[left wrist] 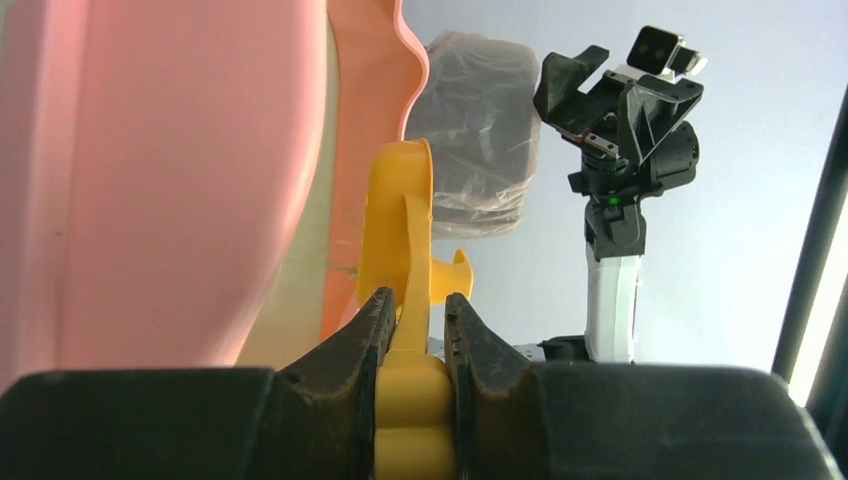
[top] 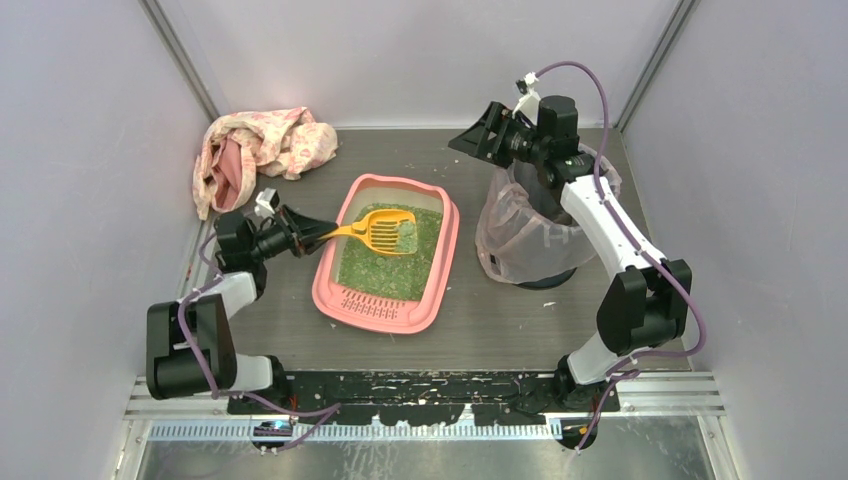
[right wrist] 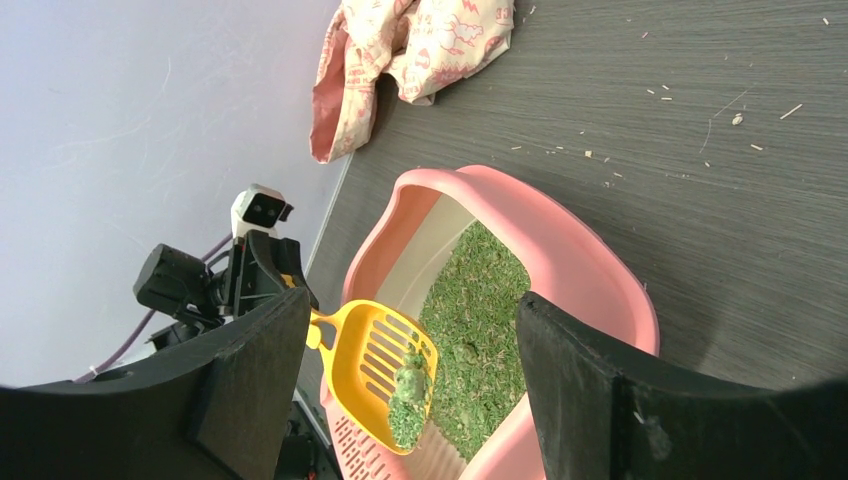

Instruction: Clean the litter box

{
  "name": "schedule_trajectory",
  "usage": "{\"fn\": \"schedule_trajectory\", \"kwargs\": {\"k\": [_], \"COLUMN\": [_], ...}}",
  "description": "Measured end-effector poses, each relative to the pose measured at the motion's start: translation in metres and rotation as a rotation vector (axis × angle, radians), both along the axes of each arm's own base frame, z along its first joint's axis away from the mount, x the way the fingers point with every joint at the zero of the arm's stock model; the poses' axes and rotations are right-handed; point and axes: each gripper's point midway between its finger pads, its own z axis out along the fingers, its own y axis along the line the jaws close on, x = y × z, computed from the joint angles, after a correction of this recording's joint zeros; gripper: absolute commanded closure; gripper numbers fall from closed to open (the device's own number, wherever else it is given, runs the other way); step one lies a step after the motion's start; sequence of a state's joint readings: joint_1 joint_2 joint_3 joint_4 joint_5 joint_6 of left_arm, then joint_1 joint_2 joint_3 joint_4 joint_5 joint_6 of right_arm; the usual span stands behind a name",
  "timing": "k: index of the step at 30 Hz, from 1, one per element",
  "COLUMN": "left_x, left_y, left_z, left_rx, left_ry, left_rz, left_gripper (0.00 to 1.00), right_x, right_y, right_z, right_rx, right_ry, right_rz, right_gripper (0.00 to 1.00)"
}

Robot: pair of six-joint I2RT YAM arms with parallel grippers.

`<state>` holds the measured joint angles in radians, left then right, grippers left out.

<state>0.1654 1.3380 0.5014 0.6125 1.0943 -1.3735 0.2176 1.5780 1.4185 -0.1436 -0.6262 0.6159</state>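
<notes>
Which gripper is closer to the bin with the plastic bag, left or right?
Right. The right gripper is by the bin; the left gripper is beside the litter box, gripping the scoop.

Glossy pink plastic litter box [top: 372,303]; smooth yellow plastic scoop [top: 385,230]; thin, probably plastic bag [top: 500,235]; crumpled cloth [top: 265,145].

Two robot arms, the left arm [top: 190,345] and the right arm [top: 600,215], are sharing one table [top: 500,320], where a single pink litter box [top: 325,290] is sitting. One yellow scoop [top: 385,230] is carrying one clump [right wrist: 408,385] of green granules. One dark bin [top: 545,279], lined with one translucent bag [top: 495,235], and one crumpled patterned cloth [top: 260,145] are resting alongside.
</notes>
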Motion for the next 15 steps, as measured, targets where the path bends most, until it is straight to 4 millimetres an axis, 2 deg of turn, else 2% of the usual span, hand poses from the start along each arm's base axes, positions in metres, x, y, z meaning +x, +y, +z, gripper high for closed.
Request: {"fn": "schedule_trajectory", "kwargs": {"k": [3, 9, 15], "left_x": [0.0, 0.013, 0.011], "left_y": [0.002, 0.003, -0.002], "left_z": [-0.004, -0.012, 0.003], "left_rx": [-0.046, -0.157, -0.171], "left_ry": [0.007, 0.042, -0.036], "left_rz": [0.007, 0.013, -0.009], "left_gripper": [1.0, 1.0, 1.0], "right_x": [0.0, -0.002, -0.004], "right_y": [0.001, 0.004, 0.006], "right_z": [0.0, 0.0, -0.005], "right_rx": [-0.001, 0.0, -0.005], "right_ry": [-0.001, 0.001, 0.024], "right_rz": [0.001, 0.004, 0.005], "right_gripper": [0.2, 0.2, 0.2]}}
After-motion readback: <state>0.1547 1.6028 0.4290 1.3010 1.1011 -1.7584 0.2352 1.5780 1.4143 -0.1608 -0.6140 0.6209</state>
